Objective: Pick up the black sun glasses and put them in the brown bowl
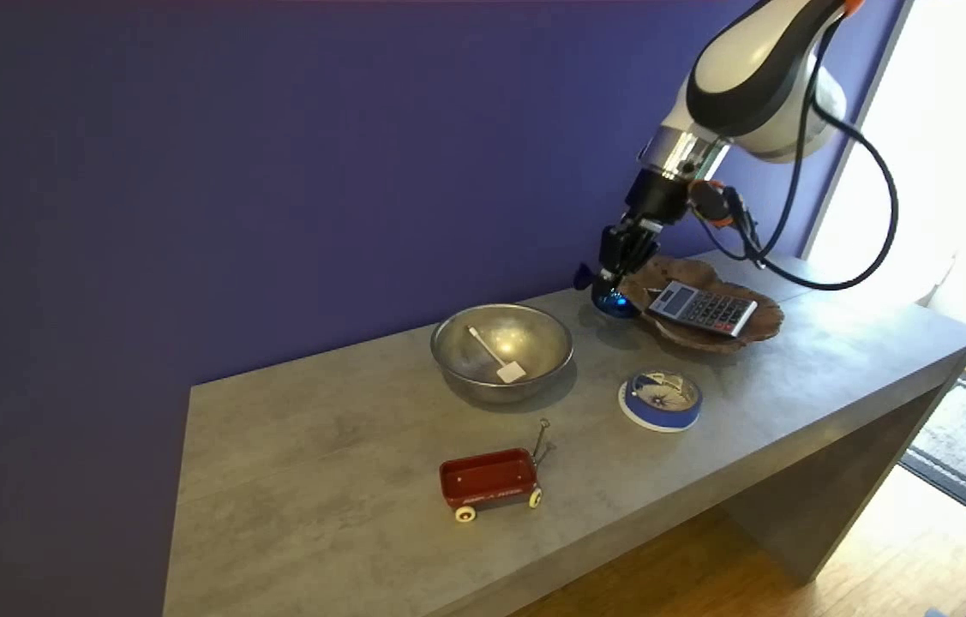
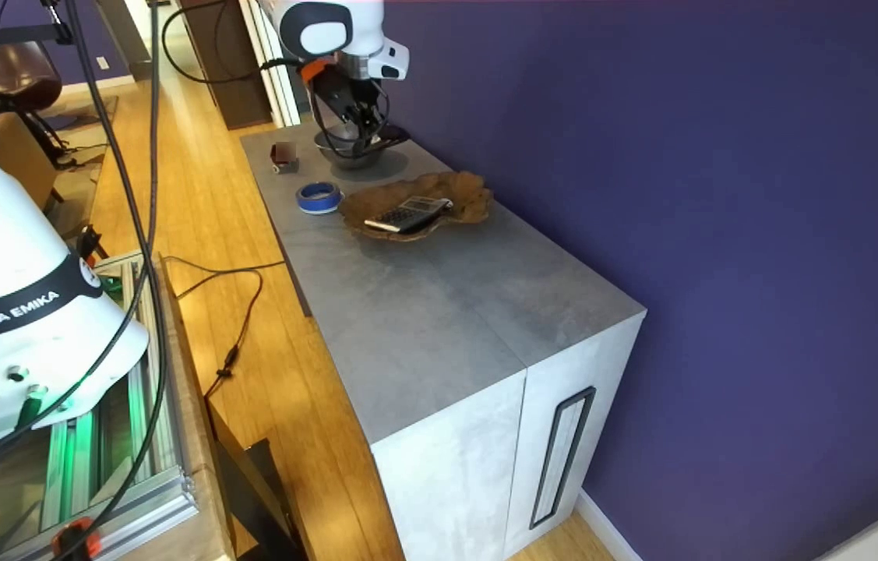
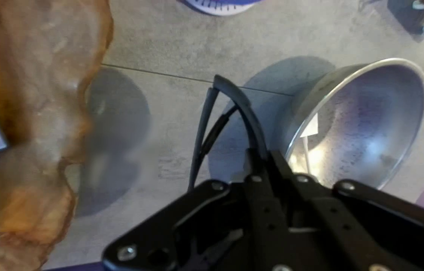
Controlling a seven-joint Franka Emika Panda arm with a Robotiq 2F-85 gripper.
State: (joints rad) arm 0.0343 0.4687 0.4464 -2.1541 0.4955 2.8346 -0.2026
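Note:
The black sun glasses are held above the table. Their bluish lenses show in an exterior view, and their dark frame in an exterior view. In the wrist view the thin temples stick out past the fingertips. My gripper is shut on the glasses, with one part between its fingers; it also shows in both exterior views. The brown bowl, tan with an uneven rim, lies beside the glasses. It also shows in an exterior view and at left in the wrist view.
A grey calculator lies in the brown bowl. A steel bowl holding a white stick-like thing stands on the gripper's other side. A blue-and-white disc and a red toy wagon are nearer the front edge. A purple wall runs behind.

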